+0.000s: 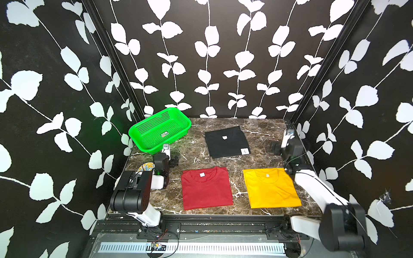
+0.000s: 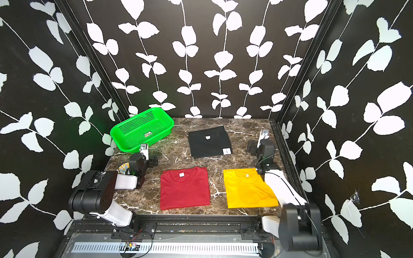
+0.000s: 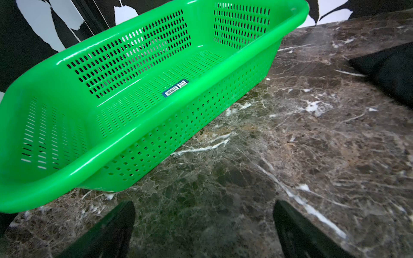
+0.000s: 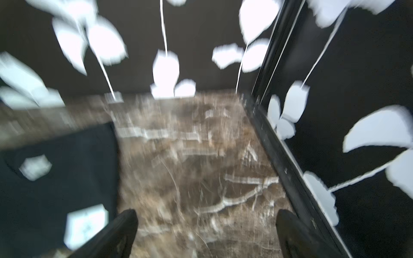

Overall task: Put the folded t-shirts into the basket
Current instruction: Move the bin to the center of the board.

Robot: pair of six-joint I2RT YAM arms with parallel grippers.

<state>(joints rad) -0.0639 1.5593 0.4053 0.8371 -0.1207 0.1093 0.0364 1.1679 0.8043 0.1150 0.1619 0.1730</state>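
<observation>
Marble table (image 1: 263, 138) bears three folded t-shirts (image 1: 206, 188), one basket (image 1: 159, 130); left hand (image 3: 203, 225) and right hand (image 4: 206, 232) spread.

Both arms are built from white shells and chunky black joint housings. The left arm (image 1: 134, 192), at the lower left of both top views, has a big black rounded motor block, a white link rising from the black rail, and a small green light glowing near its wrist. Thin red and black wires trail from its base to a little circuit board. The right arm (image 1: 317, 189), at the lower right, has a long white link with a thin black cable running along it. Each wrist carries a small silver-grey bracket. In the wrist views the fingers (image 3: 107, 234) are black, tapered blades.
</observation>
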